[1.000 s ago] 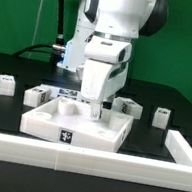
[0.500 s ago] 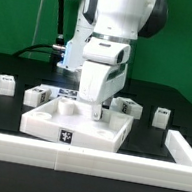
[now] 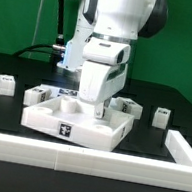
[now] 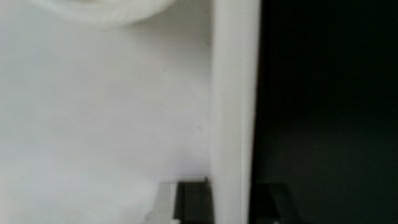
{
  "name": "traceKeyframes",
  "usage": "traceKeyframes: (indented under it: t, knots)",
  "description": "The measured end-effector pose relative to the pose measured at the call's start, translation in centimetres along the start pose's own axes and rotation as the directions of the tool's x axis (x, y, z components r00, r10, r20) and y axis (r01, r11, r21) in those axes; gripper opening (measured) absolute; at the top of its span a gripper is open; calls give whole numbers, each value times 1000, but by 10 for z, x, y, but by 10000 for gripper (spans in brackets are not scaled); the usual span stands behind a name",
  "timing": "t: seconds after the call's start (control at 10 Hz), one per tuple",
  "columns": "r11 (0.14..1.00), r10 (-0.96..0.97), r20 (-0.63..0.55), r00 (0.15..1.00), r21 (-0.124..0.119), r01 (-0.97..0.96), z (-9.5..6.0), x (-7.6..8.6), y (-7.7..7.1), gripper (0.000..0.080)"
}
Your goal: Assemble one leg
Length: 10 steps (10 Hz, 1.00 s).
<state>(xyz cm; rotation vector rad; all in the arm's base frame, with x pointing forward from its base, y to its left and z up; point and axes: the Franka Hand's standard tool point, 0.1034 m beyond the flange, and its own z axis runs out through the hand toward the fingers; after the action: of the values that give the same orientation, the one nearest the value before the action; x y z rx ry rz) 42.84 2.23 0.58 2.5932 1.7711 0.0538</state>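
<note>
The wide white square panel [image 3: 86,133] lies on the black table, with a tag on its front face. My gripper [image 3: 99,112] reaches down onto the panel's back edge in the exterior view. In the wrist view the panel [image 4: 107,120] fills the left part of the picture. Its thin raised edge runs between my dark fingers [image 4: 192,205], and the gripper [image 4: 228,195] is shut on that edge. Several small white tagged legs stand loose around the panel: one [image 3: 7,84] and another [image 3: 33,95] on the exterior view's left, and one [image 3: 162,115] on its right.
Another small tagged block [image 3: 129,107] stands just behind the panel, close to my gripper. A white rail [image 3: 83,164] borders the table's near side and turns a corner at the exterior view's right [image 3: 181,149]. A green wall stands behind.
The panel has shifted a little away from the front rail and toward the exterior view's left, with my gripper still on its edge. The loose legs have not moved.
</note>
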Motion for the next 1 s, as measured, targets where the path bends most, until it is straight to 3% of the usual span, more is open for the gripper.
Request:
traceKeyframes:
  t: [0.5,0.7,1.0]
  knots:
    - [1000,-5,1,1000,1,5,0,0,0,58]
    - [986,-164,38,986,46,163,-3,7,1,58]
    - [962,-269,45,962,54,266,-1,12,3,58]
